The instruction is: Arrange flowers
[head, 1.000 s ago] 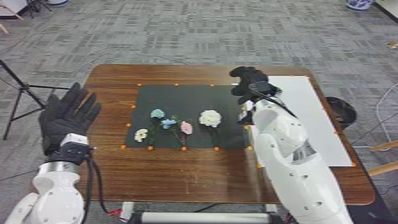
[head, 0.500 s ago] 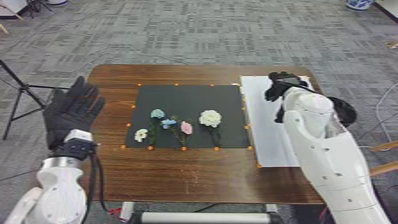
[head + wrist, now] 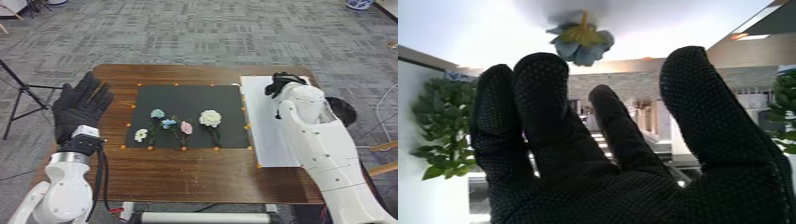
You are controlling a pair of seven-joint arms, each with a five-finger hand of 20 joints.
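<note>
My right hand [image 3: 284, 82] is over the far part of the white sheet [image 3: 271, 135]. In the right wrist view, this hand [image 3: 602, 192] is open with nothing between its fingers, and a blue flower [image 3: 583, 47] is beyond the fingertips, apart from them. Five kinds of bloom aside, the black mat holds several flowers: a teal one [image 3: 157, 113], a blue one [image 3: 168, 122], a pink one [image 3: 187, 128], a small white one [image 3: 140, 134] and a larger white one [image 3: 210, 118]. My left hand [image 3: 78, 108] is open beside the mat, fingers straight.
The black mat [image 3: 187, 95] lies on the brown table [image 3: 191, 175], with orange dots along its borders. A dark round object [image 3: 341, 111] is off the table's right edge. At the far left stands a black tripod [image 3: 19, 92].
My right hand has moved right, from beside the mat's far corner to over the white sheet. My left hand has shifted slightly right and away from the robot. The flowers on the mat stay put.
</note>
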